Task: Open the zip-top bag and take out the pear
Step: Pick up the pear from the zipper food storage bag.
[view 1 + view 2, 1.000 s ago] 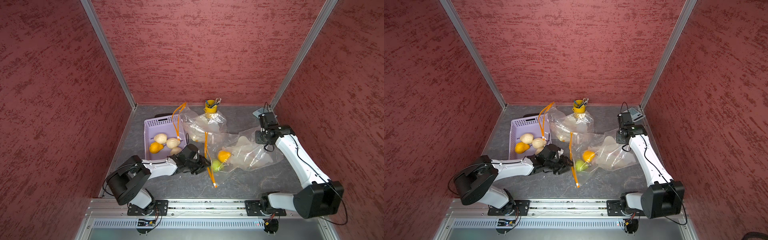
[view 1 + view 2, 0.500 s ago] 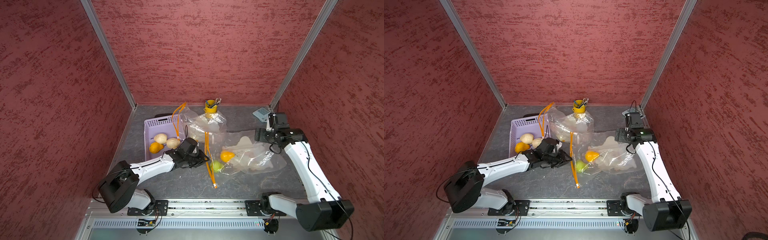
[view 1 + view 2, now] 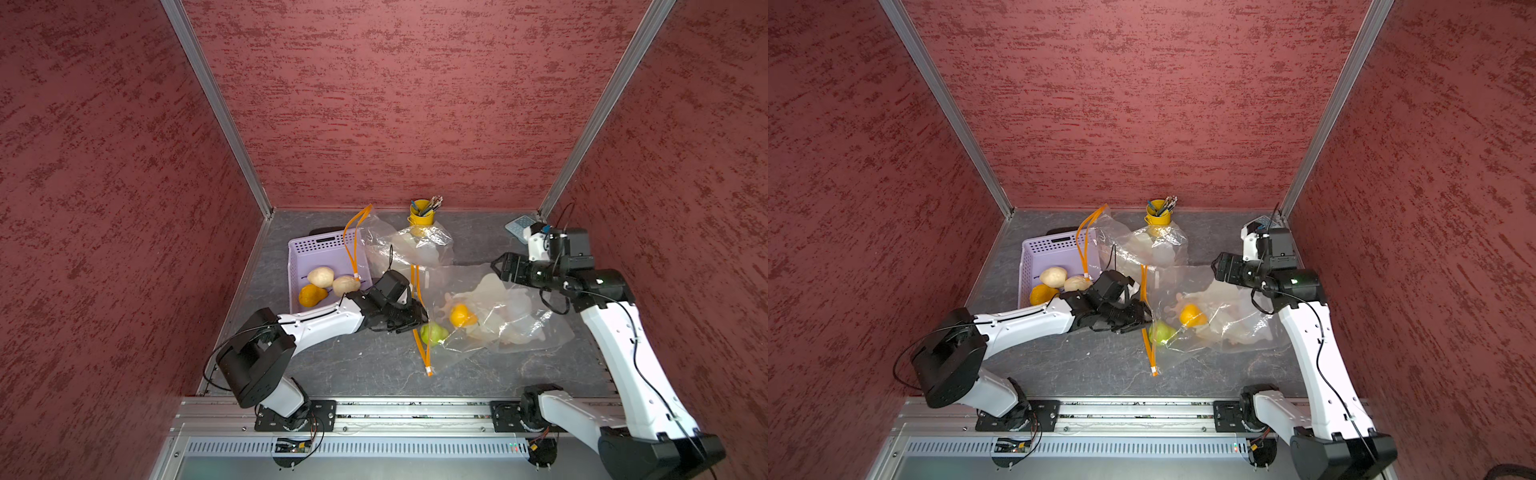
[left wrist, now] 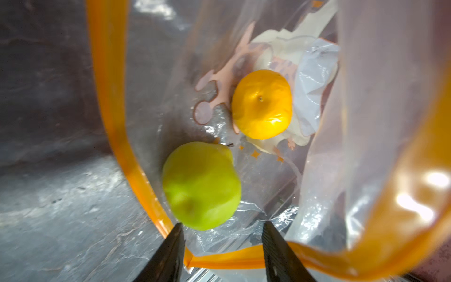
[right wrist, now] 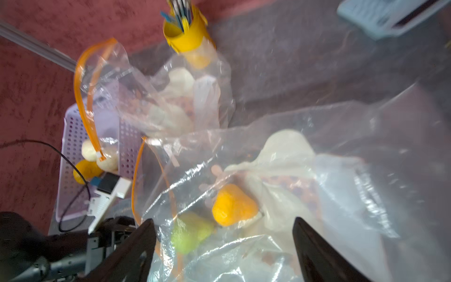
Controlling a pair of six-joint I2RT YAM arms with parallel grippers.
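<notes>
My left end effector (image 4: pixel 222 225) is released, jaws parted and empty, tips just inside the bag (image 3: pixel 498 316) mouth, over the lower zip strip (image 4: pixel 227 260). The pear (image 4: pixel 201 185) lies dead ahead on the bag floor, just off my tips, long axis along my reach, stem away toward the orange (image 4: pixel 262 103). Left is much nearer. My right end effector (image 3: pixel 500 266) hangs open over the bag's far corner. Versus a second ago: right has let go, film lies flatter on the desk (image 3: pixel 353 361), pear unmoved.

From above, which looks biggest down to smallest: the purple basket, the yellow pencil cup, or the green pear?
Largest: purple basket.
Then yellow pencil cup and green pear, about alike in a top view, so unranked.
</notes>
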